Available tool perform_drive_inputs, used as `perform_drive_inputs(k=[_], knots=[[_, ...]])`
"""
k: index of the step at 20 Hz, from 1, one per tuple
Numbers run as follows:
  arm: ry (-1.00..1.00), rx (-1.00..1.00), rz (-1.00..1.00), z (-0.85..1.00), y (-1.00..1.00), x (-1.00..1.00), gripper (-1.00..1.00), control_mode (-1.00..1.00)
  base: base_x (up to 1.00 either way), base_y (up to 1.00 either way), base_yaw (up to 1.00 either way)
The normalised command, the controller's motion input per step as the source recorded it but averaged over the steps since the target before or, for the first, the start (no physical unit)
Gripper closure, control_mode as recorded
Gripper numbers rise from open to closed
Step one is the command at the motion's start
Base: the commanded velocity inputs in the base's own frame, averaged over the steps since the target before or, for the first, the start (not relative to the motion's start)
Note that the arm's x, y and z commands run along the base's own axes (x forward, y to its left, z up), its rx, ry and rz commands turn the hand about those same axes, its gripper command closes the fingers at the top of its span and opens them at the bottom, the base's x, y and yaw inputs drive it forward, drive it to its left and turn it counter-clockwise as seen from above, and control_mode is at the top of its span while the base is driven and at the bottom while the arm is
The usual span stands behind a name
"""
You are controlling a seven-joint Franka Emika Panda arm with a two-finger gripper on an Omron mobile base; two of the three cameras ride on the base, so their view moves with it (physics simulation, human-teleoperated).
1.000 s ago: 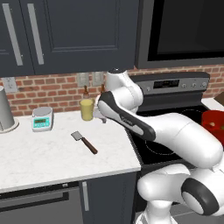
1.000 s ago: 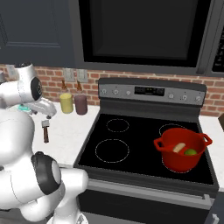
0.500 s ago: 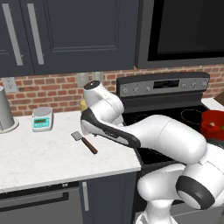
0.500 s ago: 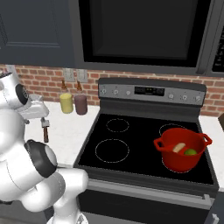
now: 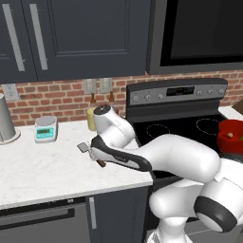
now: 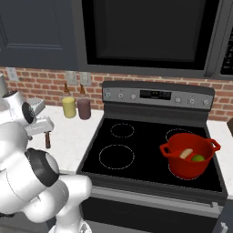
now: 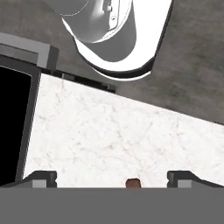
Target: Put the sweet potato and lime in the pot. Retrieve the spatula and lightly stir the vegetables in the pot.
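Far left on the white marble counter (image 5: 42, 166): a tall grey canister (image 5: 5, 118), then a small teal kitchen scale (image 5: 45, 129). Next, the spatula (image 5: 85, 147), flat on the counter with its grey blade showing beside the arm and its brown handle mostly hidden under it; in the hand view, just the reddish handle tip (image 7: 132, 182) between the two fingertips. Gripper (image 7: 111, 180) directly over the spatula, jaws spread wide, not closed on anything. Behind, against the brick wall, a yellow jar (image 6: 69, 107) and a dark purple jar (image 6: 83, 108) side by side. Further right, the black stove (image 6: 150, 150), and on its front right burner the red pot (image 6: 189, 154), with the sweet potato (image 6: 185, 154) and the lime (image 6: 198, 158) inside, close together.
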Motion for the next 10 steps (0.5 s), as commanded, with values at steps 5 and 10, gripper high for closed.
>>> perform_drive_inputs(k=[5,10], knots=[[-0.01,0.08,0.10,-0.26,0.00,0.00,-1.00,-1.00,0.00,0.00,0.00],[0.00,0.03,0.07,-0.10,0.12,0.14,-1.00,-1.00,0.00,0.00,0.00]])
